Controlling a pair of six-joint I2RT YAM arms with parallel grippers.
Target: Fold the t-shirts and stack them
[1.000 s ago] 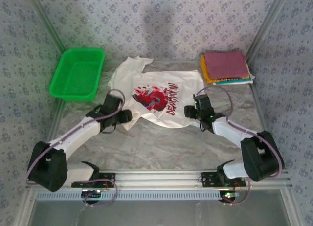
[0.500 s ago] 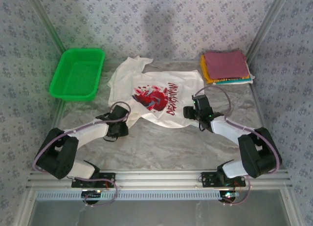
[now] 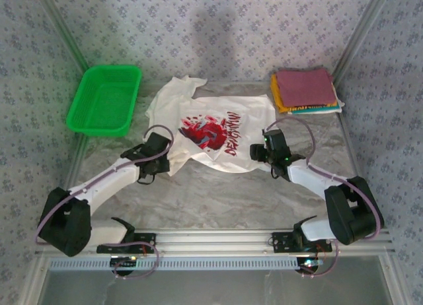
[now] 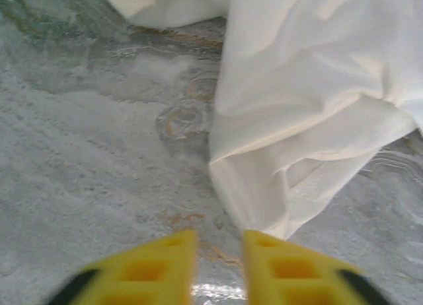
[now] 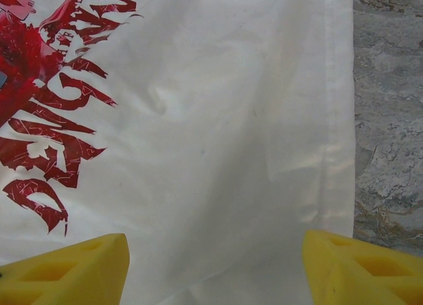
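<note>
The white t-shirt (image 3: 211, 130) lies flat on the table (image 3: 218, 193), both grippers at its near edge.
The left gripper (image 4: 218, 269) is only narrowly parted, seemingly holding nothing, just before a bunched corner; the right gripper (image 5: 215, 269) is spread wide over the hem.

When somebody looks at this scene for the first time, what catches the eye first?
The white t-shirt with its red-and-black graphic lies spread out in the middle of the table. A bright green basket stands at the far left. A stack of folded shirts, maroon on top, sits at the far right.
</note>
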